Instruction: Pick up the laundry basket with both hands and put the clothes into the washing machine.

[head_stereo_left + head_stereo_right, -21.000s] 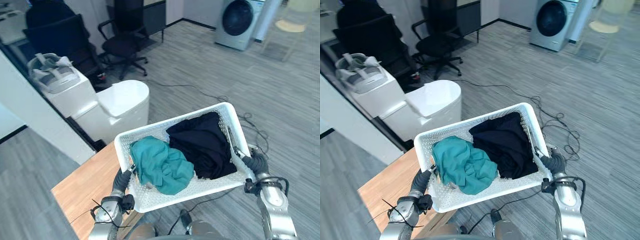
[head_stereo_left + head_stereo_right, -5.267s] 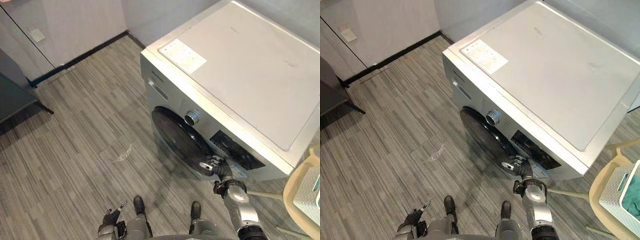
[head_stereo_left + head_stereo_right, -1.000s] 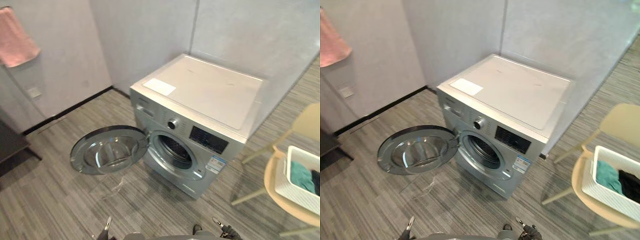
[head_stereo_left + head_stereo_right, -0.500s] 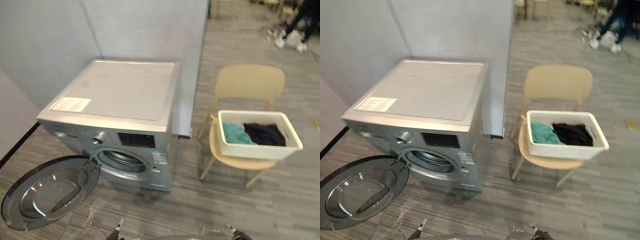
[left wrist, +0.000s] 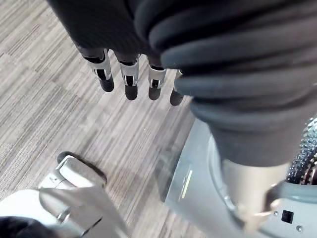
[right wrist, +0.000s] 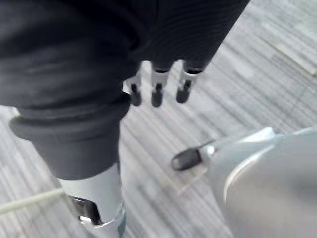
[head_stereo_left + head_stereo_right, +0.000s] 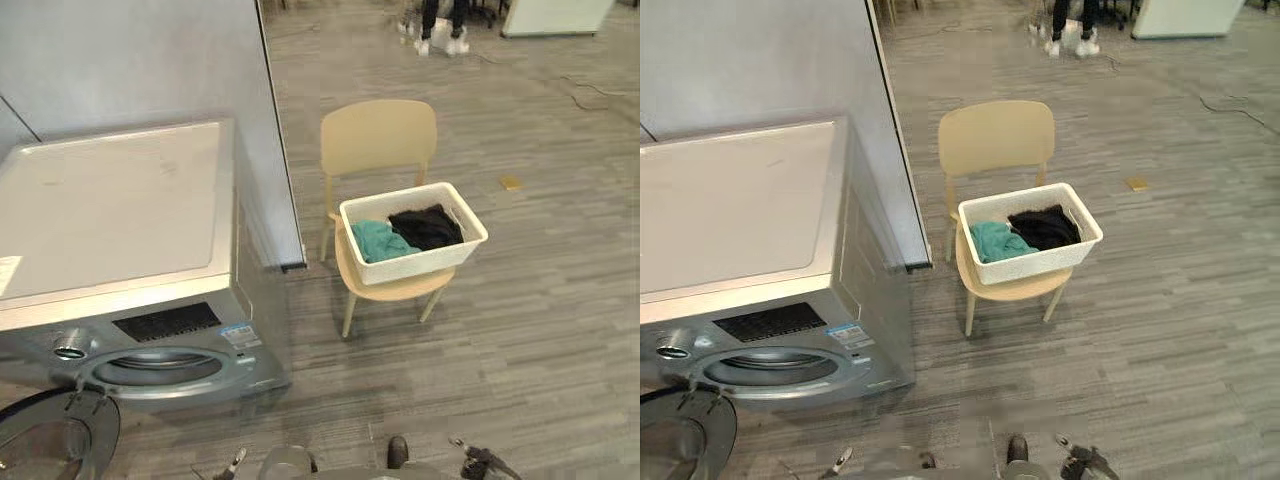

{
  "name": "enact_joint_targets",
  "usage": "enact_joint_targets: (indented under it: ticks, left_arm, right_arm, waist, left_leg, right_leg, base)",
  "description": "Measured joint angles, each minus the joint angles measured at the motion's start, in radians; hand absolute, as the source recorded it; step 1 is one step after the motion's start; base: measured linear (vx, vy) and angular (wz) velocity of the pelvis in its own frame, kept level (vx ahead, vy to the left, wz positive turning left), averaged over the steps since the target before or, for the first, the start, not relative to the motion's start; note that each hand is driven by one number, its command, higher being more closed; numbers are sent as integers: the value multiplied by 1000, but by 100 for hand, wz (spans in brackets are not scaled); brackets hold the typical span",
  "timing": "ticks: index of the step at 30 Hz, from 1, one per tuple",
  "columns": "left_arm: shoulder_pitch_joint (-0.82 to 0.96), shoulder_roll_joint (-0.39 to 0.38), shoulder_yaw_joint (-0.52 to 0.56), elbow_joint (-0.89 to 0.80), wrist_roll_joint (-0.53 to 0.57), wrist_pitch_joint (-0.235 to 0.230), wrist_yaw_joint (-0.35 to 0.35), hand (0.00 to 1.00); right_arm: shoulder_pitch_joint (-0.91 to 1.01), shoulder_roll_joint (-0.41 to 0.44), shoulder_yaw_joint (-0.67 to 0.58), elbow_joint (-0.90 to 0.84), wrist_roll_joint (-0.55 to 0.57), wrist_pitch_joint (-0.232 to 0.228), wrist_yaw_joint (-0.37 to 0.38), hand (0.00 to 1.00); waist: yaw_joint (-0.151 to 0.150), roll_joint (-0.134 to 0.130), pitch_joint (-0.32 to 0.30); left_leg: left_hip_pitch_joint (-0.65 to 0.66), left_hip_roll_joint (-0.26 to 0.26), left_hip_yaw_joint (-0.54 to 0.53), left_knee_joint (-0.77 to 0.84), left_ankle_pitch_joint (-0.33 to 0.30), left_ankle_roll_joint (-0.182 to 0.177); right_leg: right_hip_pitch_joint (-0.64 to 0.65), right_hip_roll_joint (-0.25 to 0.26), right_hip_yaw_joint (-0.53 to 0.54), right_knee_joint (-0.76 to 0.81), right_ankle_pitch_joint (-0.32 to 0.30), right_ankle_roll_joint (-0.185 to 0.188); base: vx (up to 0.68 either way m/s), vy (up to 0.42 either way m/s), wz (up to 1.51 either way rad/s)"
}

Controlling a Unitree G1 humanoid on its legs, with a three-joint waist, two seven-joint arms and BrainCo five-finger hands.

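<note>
The white laundry basket stands on the seat of a beige chair, to the right of the washing machine. In it lie a teal cloth and a black cloth. The machine's round door hangs open at the lower left, beside the drum opening. My left hand hangs low over the floor with straight fingers and holds nothing. My right hand hangs the same way, empty, far from the basket.
A grey partition wall ends between the machine and the chair. A person's legs stand at the far top. A small tan object lies on the grey plank floor right of the chair.
The whole picture has swung to the right, so the chair and basket now sit nearer the middle and the machine's door at the corner. Both hands still hang low and empty.
</note>
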Motion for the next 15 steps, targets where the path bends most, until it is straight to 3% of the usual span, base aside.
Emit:
enact_joint_targets:
  ticks: [1,3,5,7,8,9,10,12,13,14,15]
  left_arm:
    - [0,-12,27,1,-2,6,1,0]
    - [-2,-30,45,-8,-27,12,0,0]
    - [-22,-24,45,-16,-31,12,-3,0]
    - [-36,-15,46,-36,-30,12,-4,0]
    - [-43,-14,47,-37,-30,14,-7,0]
    - [-44,-18,49,-38,-29,14,-8,0]
    - [-47,-26,50,-44,-28,15,-11,0]
    - [-62,-38,51,-54,-28,12,-21,0]
    - [-78,-46,54,-58,-27,12,-20,0]
    - [-73,-45,55,-57,-26,12,-20,0]
    - [-64,-45,57,-57,-18,13,-19,0]
  right_arm:
    - [1,11,-2,-16,0,-1,-2,0]
    - [19,37,-1,-66,11,-4,-2,0]
    - [41,76,12,-126,21,-9,3,0]
    - [46,84,20,-149,20,-9,16,0]
    - [58,84,18,-155,20,-9,17,0]
    - [64,83,16,-155,22,-8,16,0]
    - [78,84,0,-170,66,-8,12,0]
    - [81,85,-35,-172,114,-7,5,0]
    - [81,90,-65,-170,131,-6,5,0]
    - [77,93,-79,-164,137,-5,4,0]
    - [73,106,-94,-163,140,-4,4,0]
  waist:
    - [0,14,10]
    - [-4,15,9]
    - [-4,-19,-4]
    - [-10,-54,9]
    - [-23,-58,13]
    - [-31,-40,19]
    - [-39,-39,14]
    - [-42,-32,9]
    - [-49,-32,8]
    - [-51,-34,7]
    - [-54,-42,2]
  left_leg:
    - [25,0,3,13,21,91]
    - [80,3,54,-6,19,90]
    - [129,-28,91,-40,20,91]
    - [175,-63,106,-32,20,90]
    - [214,-67,102,-20,19,89]
    - [232,-58,97,-17,19,89]
    - [263,-49,93,-17,19,88]
    - [287,-19,96,-32,-1,53]
    - [302,5,94,-49,-14,31]
    - [308,25,91,-50,-22,17]
    - [323,53,87,-52,-32,-1]
  right_leg:
    - [13,10,25,14,-16,23]
    - [3,0,30,106,-74,33]
    - [-161,-42,26,458,-197,47]
    - [-299,-83,59,779,-182,70]
    - [-339,-96,77,906,-116,91]
    - [-350,-103,78,952,-97,86]
    - [-370,-129,57,1017,-115,58]
    - [-396,-213,-18,967,-151,3]
    - [-397,-243,-49,837,-158,-18]
    - [-394,-229,-28,704,-153,-12]
    - [-368,-183,31,447,-70,5]
  base:
    - [222,165,-77]
    - [207,108,-56]
    - [221,60,-46]
    - [263,8,-23]
    - [269,-34,2]
    - [270,-71,23]
    - [280,-90,38]
    - [281,-99,43]
    - [306,-176,23]
    - [501,-385,-5]
    - [471,-424,-26]
